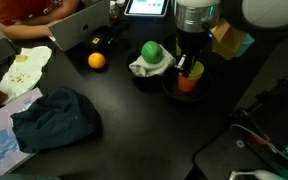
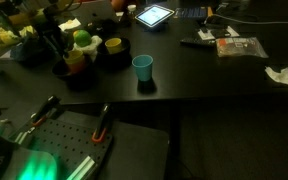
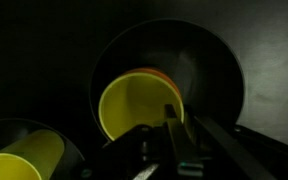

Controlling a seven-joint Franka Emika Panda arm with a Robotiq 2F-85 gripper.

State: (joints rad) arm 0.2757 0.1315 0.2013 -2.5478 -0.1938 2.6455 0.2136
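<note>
**While the jaws pinch a cup rim: grasp step, cup sits inside the dark bowl**

Reading an exterior view from the left, there is a blue cloth (image 1: 54,118), an orange (image 1: 96,60) and a green ball (image 1: 151,50). Then comes the gripper (image 1: 189,66), hanging straight down into the dark bowl (image 1: 170,92).

The wrist view, also from the left:
- A second yellow cup (image 3: 19,160) lies low in the corner, in a dish of its own and well apart from the grip.
- The yellow cup (image 3: 129,110) stands mouth-up in the middle of the bowl (image 3: 209,55). An orange cup (image 3: 162,77) shows as a thin rim just behind it, apparently nested with it.
- The gripper (image 3: 182,122) comes in on the right. One finger is inside the yellow cup's right wall and the other outside, so the jaws look drawn together on that wall.

My read is that the step in hand is the grasp itself, with the grip made and the cup not raised off the bowl floor.

A lift from here would call for a straight vertical pull to clear the bowl wall. The hold is on one thin side only, so the cup could tilt. The orange cup may drag along or stick.
</note>
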